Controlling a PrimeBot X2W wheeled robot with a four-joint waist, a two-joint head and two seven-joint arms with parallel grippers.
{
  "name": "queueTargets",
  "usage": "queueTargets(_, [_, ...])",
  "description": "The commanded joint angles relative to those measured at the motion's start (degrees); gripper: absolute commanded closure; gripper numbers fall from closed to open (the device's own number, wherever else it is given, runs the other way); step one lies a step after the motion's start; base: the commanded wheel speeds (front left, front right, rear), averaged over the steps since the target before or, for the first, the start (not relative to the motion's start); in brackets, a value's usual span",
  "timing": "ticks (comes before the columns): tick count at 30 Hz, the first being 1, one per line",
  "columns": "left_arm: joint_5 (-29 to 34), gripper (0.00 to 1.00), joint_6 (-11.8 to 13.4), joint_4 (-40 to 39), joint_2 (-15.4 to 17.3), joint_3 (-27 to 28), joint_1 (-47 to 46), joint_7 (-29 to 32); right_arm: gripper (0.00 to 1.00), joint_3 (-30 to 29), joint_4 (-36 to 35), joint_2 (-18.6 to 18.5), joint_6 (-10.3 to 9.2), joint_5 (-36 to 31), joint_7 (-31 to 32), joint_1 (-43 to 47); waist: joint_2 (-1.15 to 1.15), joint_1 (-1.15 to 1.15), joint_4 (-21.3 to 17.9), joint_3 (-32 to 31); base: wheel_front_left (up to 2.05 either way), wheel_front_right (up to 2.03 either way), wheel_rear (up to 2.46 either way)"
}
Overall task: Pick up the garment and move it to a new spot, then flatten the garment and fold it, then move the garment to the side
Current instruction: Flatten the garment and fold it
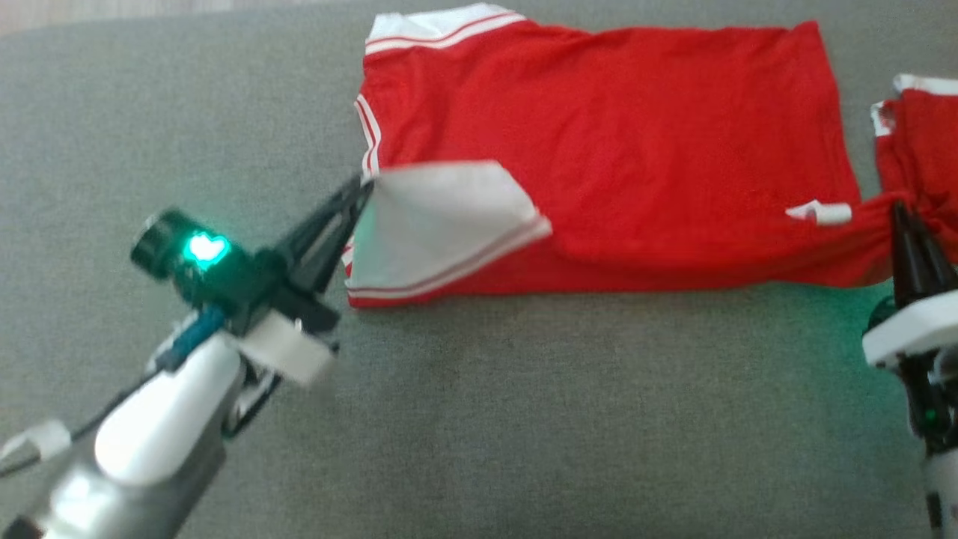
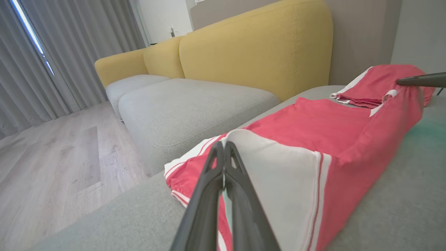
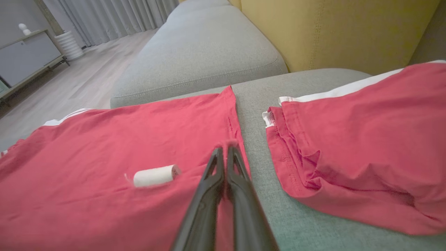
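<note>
**Red garment pinched at two corners**

Red cloth with white striped trim, the garment (image 1: 599, 150) lies spread on the grey cushion (image 1: 524, 419), stretching from the tip of one claw to the tip of the other.

The left claw (image 1: 364, 187) has its two dark fingers pressed together on a corner of the garment. That corner is raised off the cushion and turned over, so its white underside with thin red stripes faces up just beyond the fingertips. The rest of the red cloth spreads ahead of this claw and off to its right.

The right claw (image 1: 898, 209) is likewise closed tight, gripping the opposite near corner. The red fabric gathers into a bunch at its tips. A small white label (image 1: 819, 213), rolled up, sits on the cloth just to the left of these fingers.

To the right of the right claw, apart from the held piece with a strip of cushion between, lies a second red garment (image 1: 920, 142) with a white edge. Beyond both claws rises a yellow backrest (image 2: 258, 45).
</note>
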Motion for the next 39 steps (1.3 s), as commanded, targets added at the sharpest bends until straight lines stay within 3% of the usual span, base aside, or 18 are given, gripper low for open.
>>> queueTargets(1, [0.5,1.00,-0.2,-0.4,1.0,2.5,-3.9,-0.6,1.00,0.6,-0.8,-1.1,0.39,-0.5,0.3,-1.8,0.00,-0.01,0.0,1.1,0.00,0.00,0.00])
queueTargets(7, [2.4,1.00,-1.9,6.5,-1.2,1.4,-11.6,-1.9,1.00,1.5,3.9,-1.0,0.39,-1.1,-0.3,-8.0,0.00,-0.01,-0.1,3.6,0.00,0.00,0.00])
queueTargets(11, [3.5,1.00,-2.5,10.8,-2.4,0.8,-14.6,-2.5,0.73,2.6,7.1,-0.9,0.39,-0.9,-1.9,-11.4,0.00,-0.01,-0.4,4.7,0.00,0.00,0.00])
queueTargets(12, [3.7,1.00,-2.5,11.7,-2.7,0.9,-15.1,-2.6,0.61,2.9,8.0,-0.8,0.39,-0.9,-2.4,-11.9,0.00,-0.01,-0.4,4.8,0.00,0.00,0.00])
queueTargets(13, [3.6,1.00,-2.2,12.6,-3.1,1.3,-15.3,-2.7,0.00,3.4,8.9,-0.9,0.39,-1.4,-3.0,-12.3,0.00,-0.01,-0.5,4.8,0.00,0.00,0.00])
queueTargets(14, [3.5,0.61,-1.9,13.4,-3.6,1.6,-15.3,-2.8,0.00,3.8,9.7,-0.8,0.39,-1.6,-3.6,-12.6,0.00,-0.01,-0.5,4.8,0.00,0.00,0.00])
queueTargets(15, [3.4,0.00,-1.5,13.6,-4.2,2.1,-15.2,-2.8,0.00,4.2,10.4,-0.8,0.39,-1.6,-4.2,-12.7,0.00,-0.01,-0.6,4.7,0.00,0.00,0.00])
queueTargets(20, [0.6,0.00,1.6,11.3,-6.5,6.6,-8.4,-2.9,0.00,5.0,12.1,-0.1,0.39,-1.3,-8.9,-11.4,0.00,-0.01,-1.4,3.5,0.00,0.00,0.00])
queueTargets(29, [-7.2,0.00,3.9,8.4,-11.0,11.7,10.4,-2.9,0.00,4.2,11.0,2.1,0.39,0.3,-12.5,-5.1,0.00,-0.01,-2.5,1.0,0.00,0.00,0.00])
queueTargets(39, [-10.7,0.00,4.2,17.6,-12.9,13.0,10.0,-1.3,0.00,3.9,10.1,2.8,0.39,0.2,-11.7,-3.5,0.00,-0.01,-3.3,1.0,0.00,0.00,0.00])
